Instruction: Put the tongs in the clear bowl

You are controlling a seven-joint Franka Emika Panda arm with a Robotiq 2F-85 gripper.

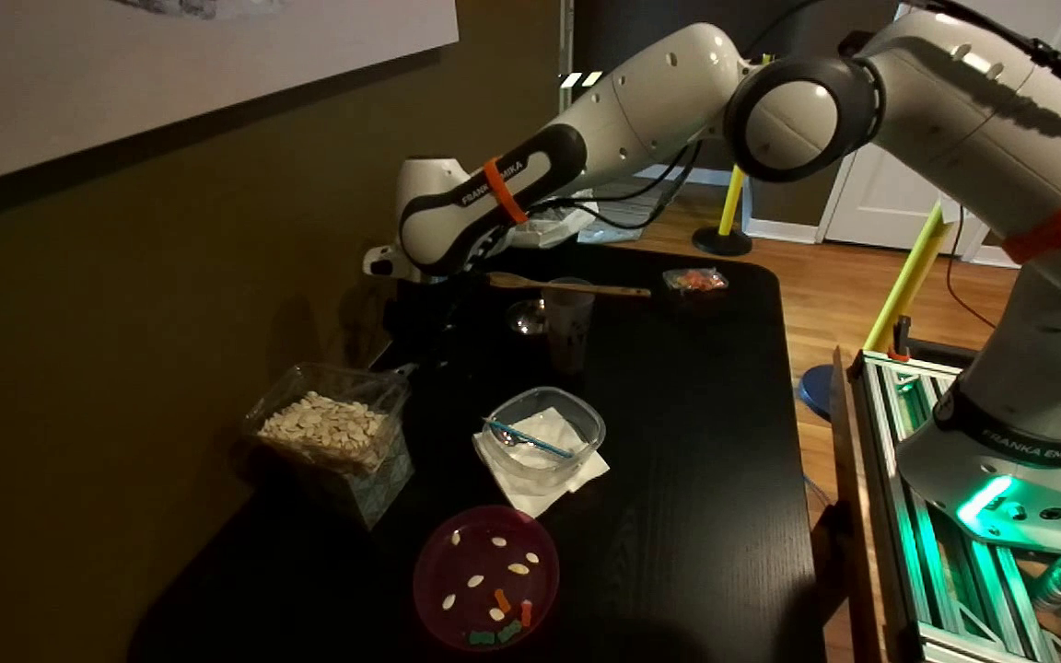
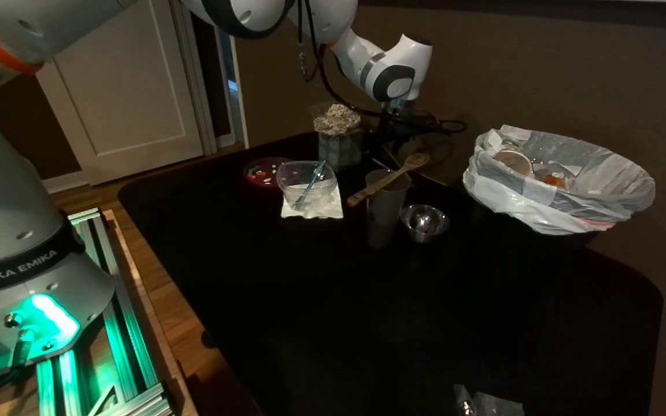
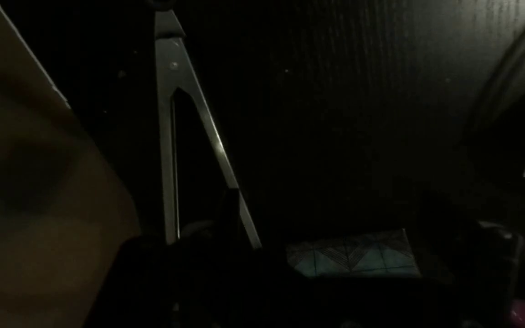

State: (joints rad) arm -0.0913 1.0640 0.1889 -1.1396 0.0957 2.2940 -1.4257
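By the wall edge of my bench point(image 1: 696, 414) I see a seed tub point(image 1: 390, 398) above a patterned box point(image 1: 383, 486), and a bagged bin point(image 2: 529, 208). A dark red plate point(image 1: 434, 571) lies near one end edge, a clear packet point(image 1: 696, 280) near the opposite. A wooden spoon point(image 2: 386, 181) crosses a tall cup point(image 2: 383, 224) beside a metal bowl point(image 2: 425, 236).

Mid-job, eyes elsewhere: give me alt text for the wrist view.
Metal tongs, arms spread, show against a black tabletop, hinge end toward the top; their lower ends are lost in blackness too deep to read. Low and right of them, a strip of a patterned box shows. A brown surface fills much of the left side.
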